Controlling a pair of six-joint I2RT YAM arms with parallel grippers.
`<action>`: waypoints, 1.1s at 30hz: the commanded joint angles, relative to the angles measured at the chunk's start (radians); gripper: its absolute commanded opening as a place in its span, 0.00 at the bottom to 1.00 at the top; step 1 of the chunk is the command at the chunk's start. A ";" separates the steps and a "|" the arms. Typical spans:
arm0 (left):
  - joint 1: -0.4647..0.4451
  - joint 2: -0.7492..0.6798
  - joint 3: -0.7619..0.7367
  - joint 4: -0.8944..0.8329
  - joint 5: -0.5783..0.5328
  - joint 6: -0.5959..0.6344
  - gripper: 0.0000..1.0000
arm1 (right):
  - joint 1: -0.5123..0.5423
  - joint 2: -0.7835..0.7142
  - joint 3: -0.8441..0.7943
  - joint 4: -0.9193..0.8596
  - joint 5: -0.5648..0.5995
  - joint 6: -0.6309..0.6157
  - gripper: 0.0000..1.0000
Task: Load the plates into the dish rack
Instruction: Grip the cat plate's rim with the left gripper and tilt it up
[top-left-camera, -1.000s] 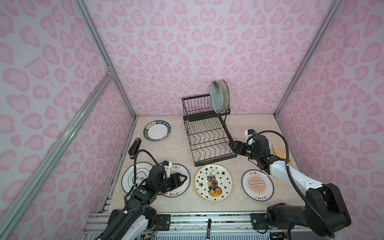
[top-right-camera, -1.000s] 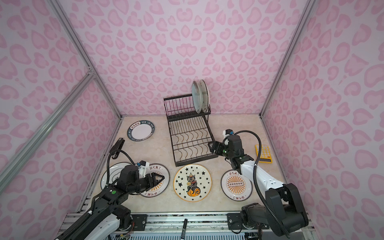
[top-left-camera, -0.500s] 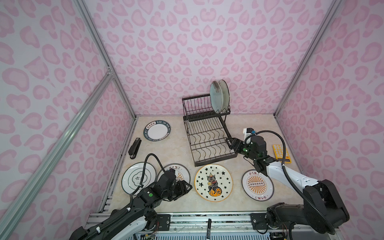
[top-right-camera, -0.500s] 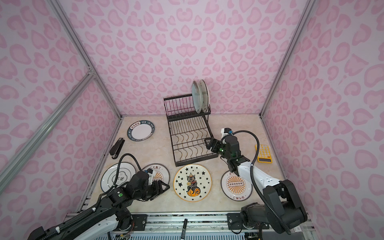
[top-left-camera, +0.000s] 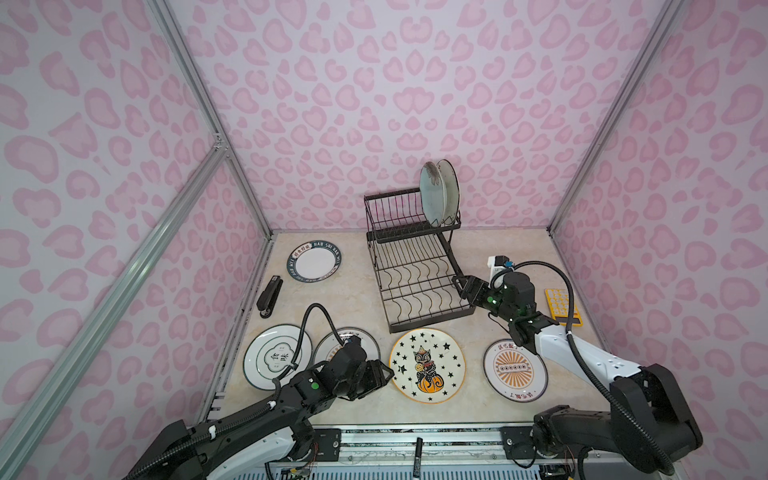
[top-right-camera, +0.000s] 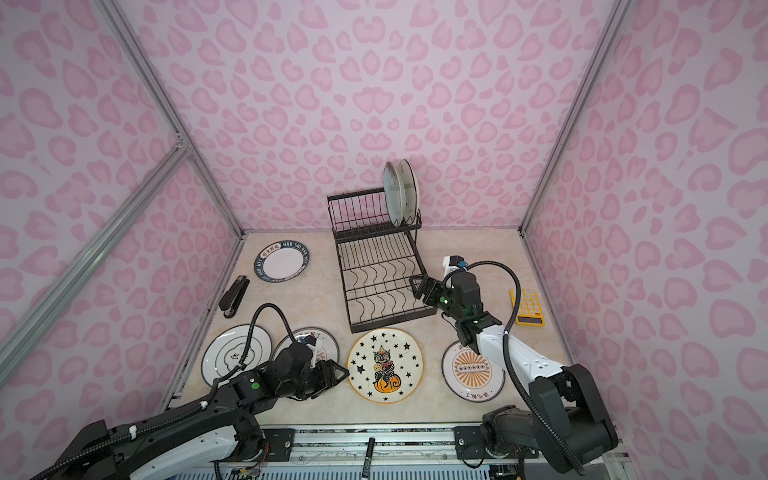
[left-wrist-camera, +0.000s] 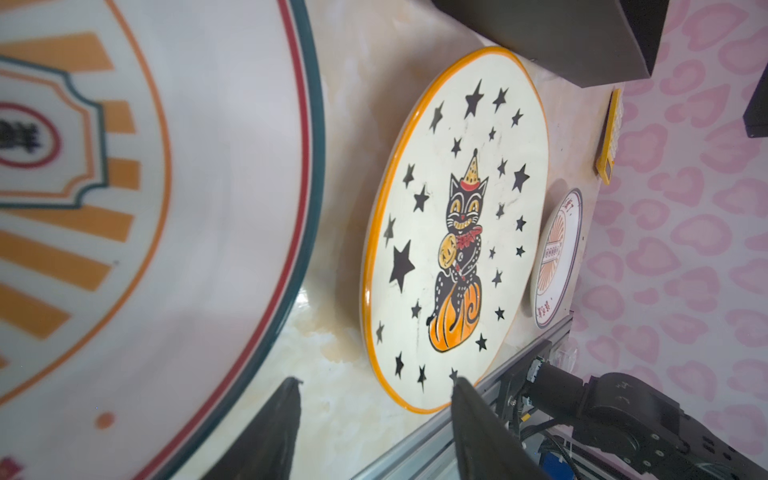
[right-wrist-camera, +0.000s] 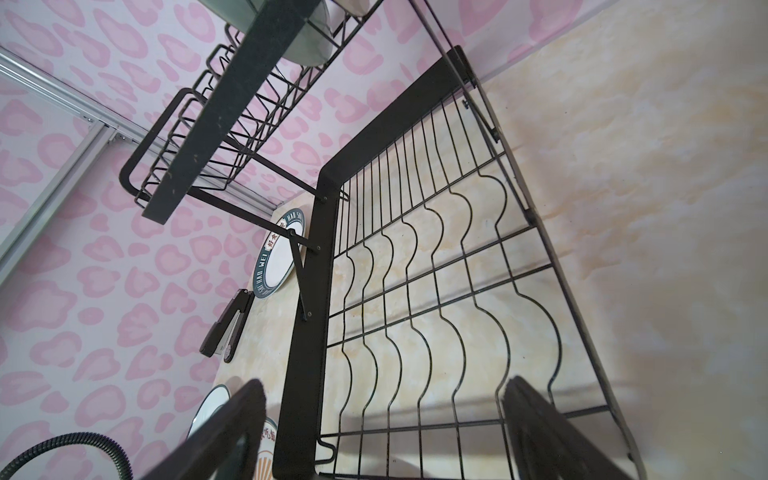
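The black wire dish rack (top-left-camera: 415, 266) stands at the back middle, with two plates (top-left-camera: 438, 193) upright in its upper tier. Several plates lie flat in both top views: a dark-lettered one (top-left-camera: 316, 262), a white one (top-left-camera: 276, 357), an orange-sunburst one (top-left-camera: 347, 343) partly under my left arm, the star-and-cat plate (top-left-camera: 428, 365) and another sunburst plate (top-left-camera: 515, 370). My left gripper (top-left-camera: 384, 372) (left-wrist-camera: 374, 386) is open and empty, low over bare table between the sunburst plate (left-wrist-camera: 166, 208) and the star-and-cat plate (left-wrist-camera: 453, 228). My right gripper (top-left-camera: 461, 286) (right-wrist-camera: 382, 386) is open and empty beside the rack's lower tray (right-wrist-camera: 415, 291).
A black stapler (top-left-camera: 269, 297) lies near the left wall. A yellow calculator (top-left-camera: 563, 306) lies by the right wall, behind my right arm. A dark marker (top-left-camera: 418, 453) rests on the front rail. Pink patterned walls close in three sides.
My left gripper has dropped low and slid right, off the sunburst plate toward the star-and-cat plate, its jaws narrowing slightly. My right gripper crept a little left toward the rack.
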 joint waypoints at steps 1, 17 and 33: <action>-0.026 0.040 0.027 0.039 -0.060 -0.029 0.59 | 0.000 -0.009 -0.009 0.010 0.002 -0.007 0.89; -0.061 0.193 0.081 0.074 -0.143 -0.098 0.48 | -0.037 -0.093 -0.029 -0.064 -0.009 -0.042 0.89; -0.061 0.395 0.152 0.160 -0.109 -0.096 0.37 | -0.093 -0.193 -0.065 -0.147 -0.035 -0.076 0.89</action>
